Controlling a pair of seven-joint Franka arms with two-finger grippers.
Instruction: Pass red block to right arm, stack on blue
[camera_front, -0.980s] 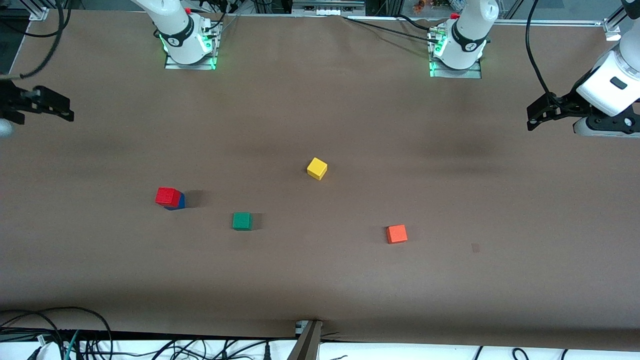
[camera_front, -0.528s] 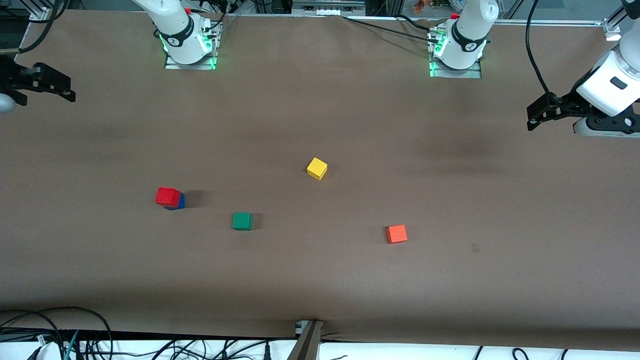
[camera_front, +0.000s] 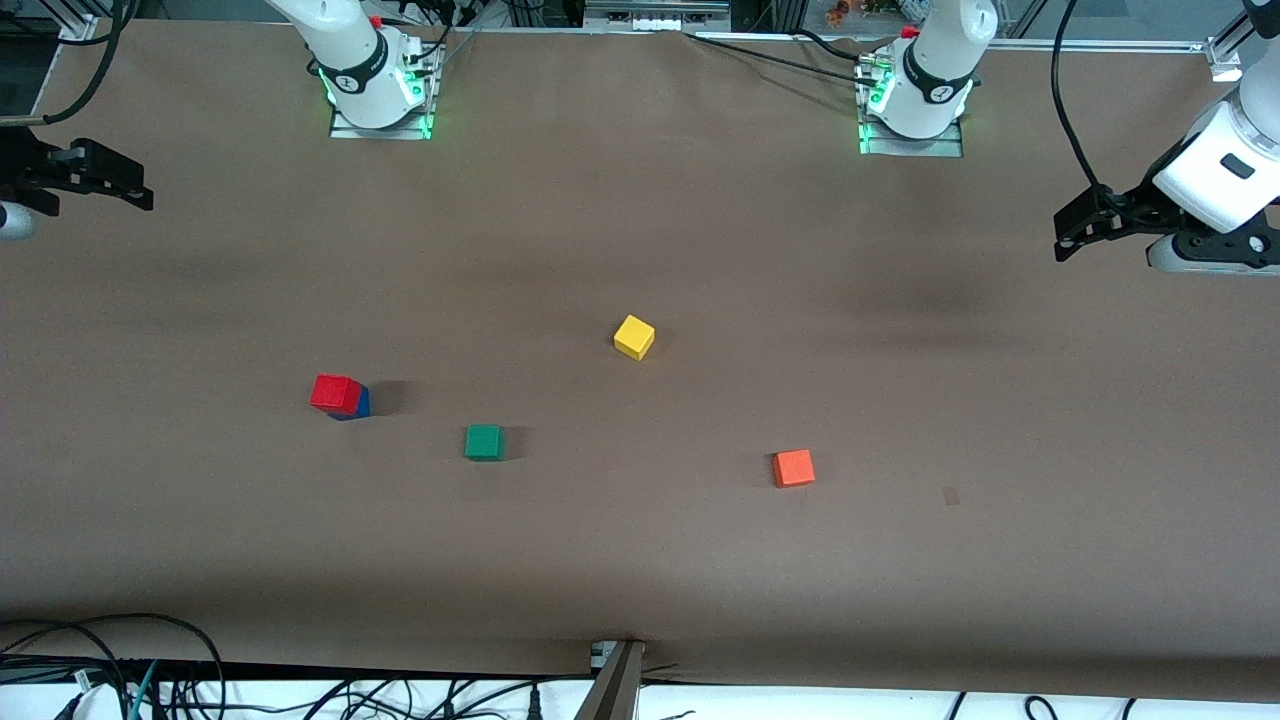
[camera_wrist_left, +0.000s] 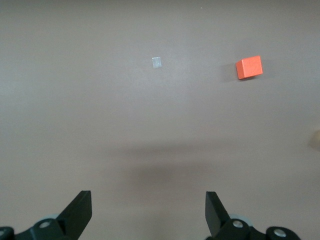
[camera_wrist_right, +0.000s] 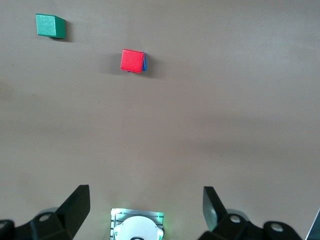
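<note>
The red block (camera_front: 335, 393) sits on top of the blue cube (camera_front: 361, 403) on the brown tabletop (camera_front: 640, 560), toward the right arm's end. Only a thin sliver of blue shows past the red block's edge in both the front view and the right wrist view, so most of the blue cube is hidden.

The right gripper (camera_front: 100, 180) hangs over the tabletop's edge at the right arm's end, partly cut off by the frame; its jaws stand wide and hold nothing. The left gripper (camera_front: 1085, 225) waits over the left arm's end, jaws also spread wide and empty.

A green cube (camera_front: 484, 442) lies beside the stack, slightly nearer the front camera. A yellow cube (camera_front: 634, 337) lies mid-table, and an orange-red cube (camera_front: 793, 468) toward the left arm's end.
</note>
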